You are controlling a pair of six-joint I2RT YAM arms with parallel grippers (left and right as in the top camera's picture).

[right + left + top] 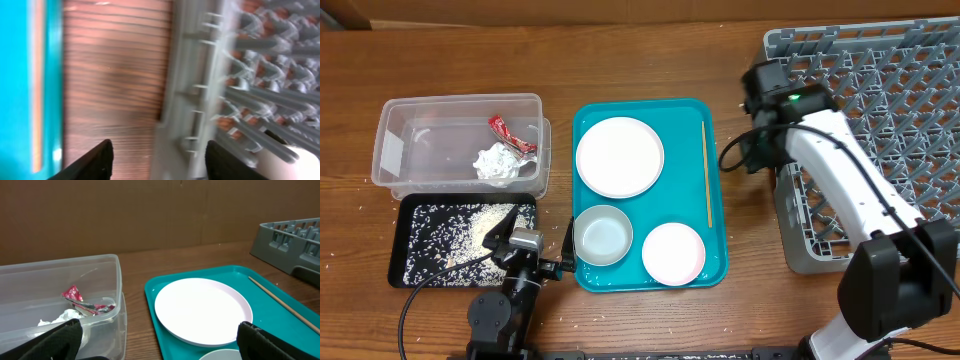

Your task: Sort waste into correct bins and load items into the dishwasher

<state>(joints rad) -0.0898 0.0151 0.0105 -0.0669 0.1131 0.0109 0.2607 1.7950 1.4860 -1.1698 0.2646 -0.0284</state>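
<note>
Wooden chopstick (708, 175) lies along the tray's (650, 108) right rim; right gripper (159, 150), spread and empty, hovers by the rack (880, 90) at the bench's right edge; risk: thin flat-lying stick slips the pinch.

no text, label, brand or number can be read on anything in these views.

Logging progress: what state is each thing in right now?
clear tub: holds wrapper and tissue
black tray: holds rice
large plate: on teal tray, bare
bowl: upright, empty
smaller plate: on teal tray
chopsticks: on teal tray
left pincer: open, empty
right pincer: open, empty
</note>
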